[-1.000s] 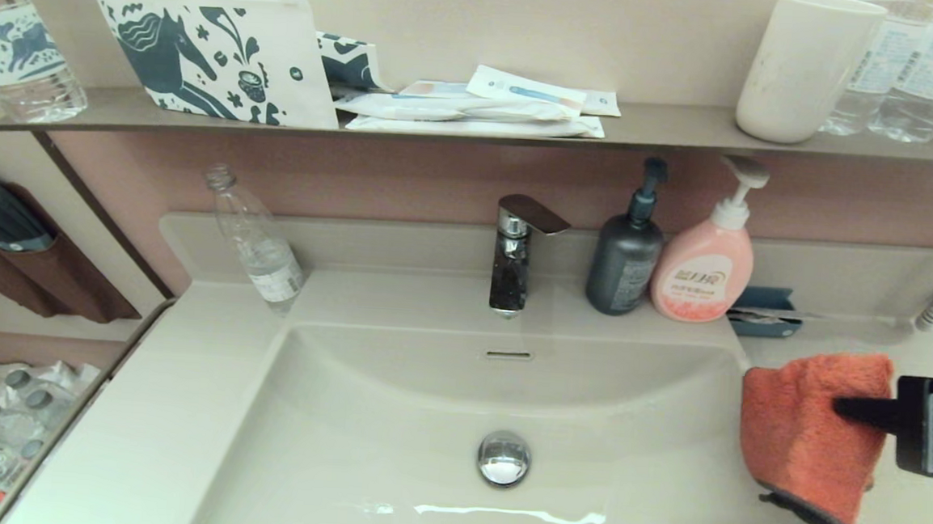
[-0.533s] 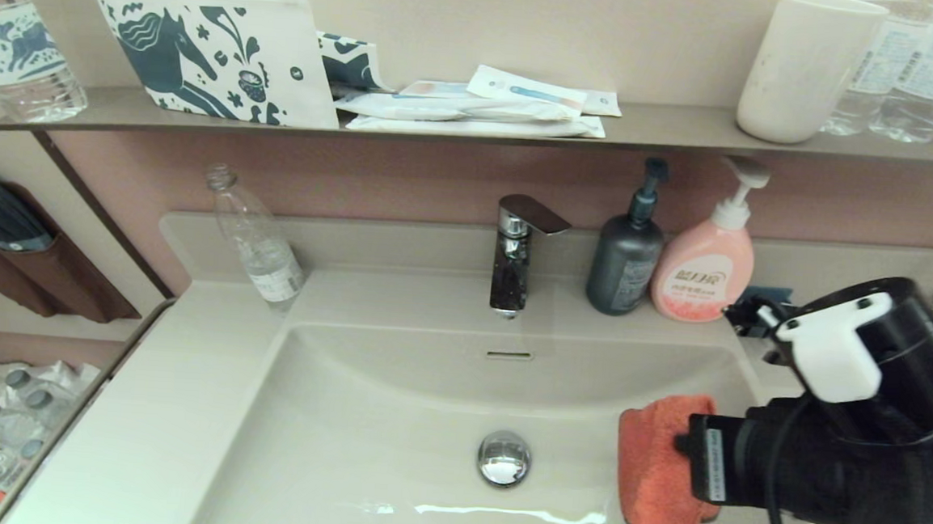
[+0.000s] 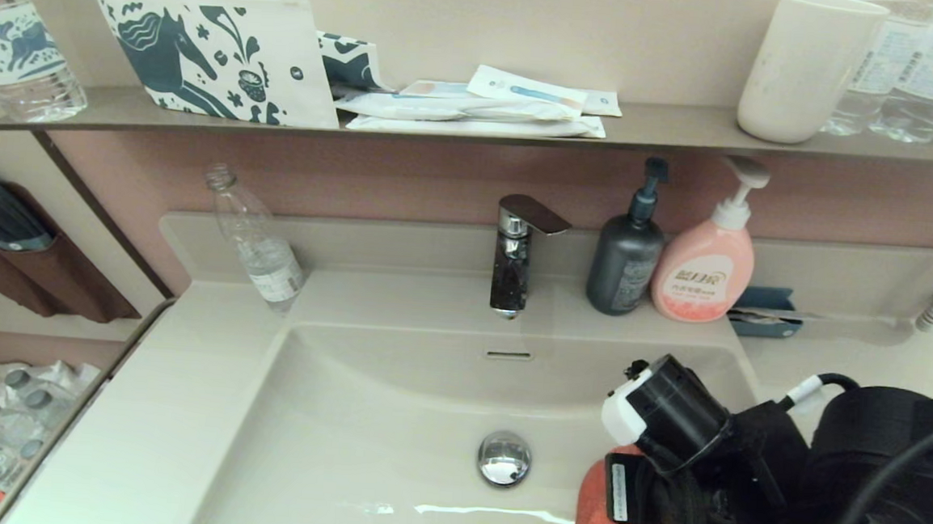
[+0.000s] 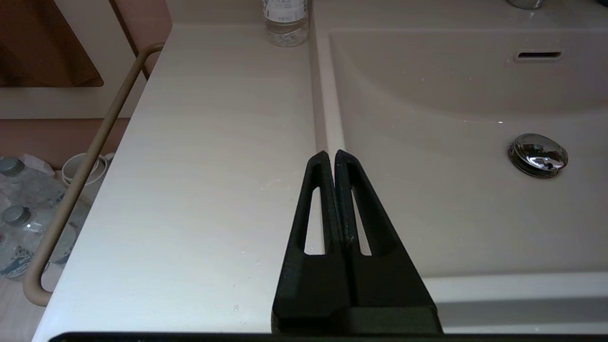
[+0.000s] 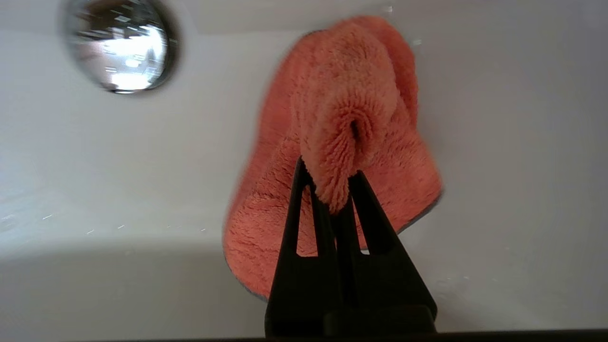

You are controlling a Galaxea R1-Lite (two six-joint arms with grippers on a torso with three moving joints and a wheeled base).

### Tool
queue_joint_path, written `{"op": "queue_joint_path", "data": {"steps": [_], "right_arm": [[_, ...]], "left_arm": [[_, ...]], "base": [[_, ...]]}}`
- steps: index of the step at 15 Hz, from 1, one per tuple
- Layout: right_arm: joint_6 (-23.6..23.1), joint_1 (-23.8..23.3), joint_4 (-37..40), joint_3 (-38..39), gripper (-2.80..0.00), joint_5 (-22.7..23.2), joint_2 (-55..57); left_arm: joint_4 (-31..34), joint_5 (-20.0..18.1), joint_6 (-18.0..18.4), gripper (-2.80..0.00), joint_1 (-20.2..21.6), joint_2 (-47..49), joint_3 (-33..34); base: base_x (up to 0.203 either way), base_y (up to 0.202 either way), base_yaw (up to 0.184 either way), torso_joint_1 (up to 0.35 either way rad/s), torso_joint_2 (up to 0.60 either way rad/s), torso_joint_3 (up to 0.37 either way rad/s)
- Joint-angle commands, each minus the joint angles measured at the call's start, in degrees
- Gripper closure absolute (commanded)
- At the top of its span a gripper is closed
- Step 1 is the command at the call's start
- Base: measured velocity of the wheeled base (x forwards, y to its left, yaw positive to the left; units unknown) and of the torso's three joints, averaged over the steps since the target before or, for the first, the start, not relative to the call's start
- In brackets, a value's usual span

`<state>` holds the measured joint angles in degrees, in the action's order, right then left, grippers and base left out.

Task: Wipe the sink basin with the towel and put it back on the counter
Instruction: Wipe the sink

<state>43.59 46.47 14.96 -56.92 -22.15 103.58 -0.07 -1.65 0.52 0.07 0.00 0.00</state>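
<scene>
The sink basin (image 3: 392, 419) has a chrome drain plug (image 3: 504, 457) at its middle and an overflow slot (image 3: 508, 354) under the faucet. The orange-red towel (image 3: 596, 521) is down in the basin, just right of the plug, mostly hidden by my right arm in the head view. In the right wrist view my right gripper (image 5: 331, 168) is shut on a bunched fold of the towel (image 5: 342, 109), whose lower part spreads against the basin floor near the plug (image 5: 121, 45). My left gripper (image 4: 331, 153) is shut and empty above the counter (image 4: 213, 166), at the basin's left rim.
Behind the basin stand a faucet (image 3: 516, 253), a dark pump bottle (image 3: 625, 259) and a pink soap bottle (image 3: 705, 268). A clear bottle (image 3: 255, 241) stands at the back left. A blue holder (image 3: 763, 312) sits on the right counter. A wall shelf (image 3: 669, 128) hangs overhead.
My right arm has swung left from above the right counter into the basin and gone down, carrying the towel to the basin floor beside the drain plug.
</scene>
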Motion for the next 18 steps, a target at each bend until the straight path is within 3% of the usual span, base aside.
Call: {"op": "queue_joint_path", "data": {"steps": [1, 4, 8, 11, 14, 18], "right_arm": [[1.4, 0.0, -0.3, 1.3, 0.00, -0.4, 4.9], [1.7, 0.0, -5.4, 3.5, 0.00, 0.0, 7.0], [1.8, 0.2, -8.5, 4.1, 0.00, 5.3, 10.4], [1.8, 2.1, -14.0, 3.8, 0.00, 6.5, 13.6], [1.7, 5.7, -19.3, 1.5, 0.00, 8.1, 16.4], [1.5, 7.9, -19.6, -4.6, 0.00, 9.1, 20.8]], "left_arm": [[0.0, 0.0, 0.0, 0.00, 0.0, 0.1, 0.0], [0.0, 0.0, 0.0, 0.00, 0.0, 0.1, 0.0], [0.0, 0.0, 0.0, 0.00, 0.0, 0.1, 0.0], [0.0, 0.0, 0.0, 0.00, 0.0, 0.1, 0.0], [0.0, 0.0, 0.0, 0.00, 0.0, 0.1, 0.0], [0.0, 0.0, 0.0, 0.00, 0.0, 0.1, 0.0]], "base": [[0.000, 0.000, 0.000, 0.000, 0.00, 0.000], [0.000, 0.000, 0.000, 0.000, 0.00, 0.000], [0.000, 0.000, 0.000, 0.000, 0.00, 0.000], [0.000, 0.000, 0.000, 0.000, 0.00, 0.000], [0.000, 0.000, 0.000, 0.000, 0.00, 0.000], [0.000, 0.000, 0.000, 0.000, 0.00, 0.000]]}}
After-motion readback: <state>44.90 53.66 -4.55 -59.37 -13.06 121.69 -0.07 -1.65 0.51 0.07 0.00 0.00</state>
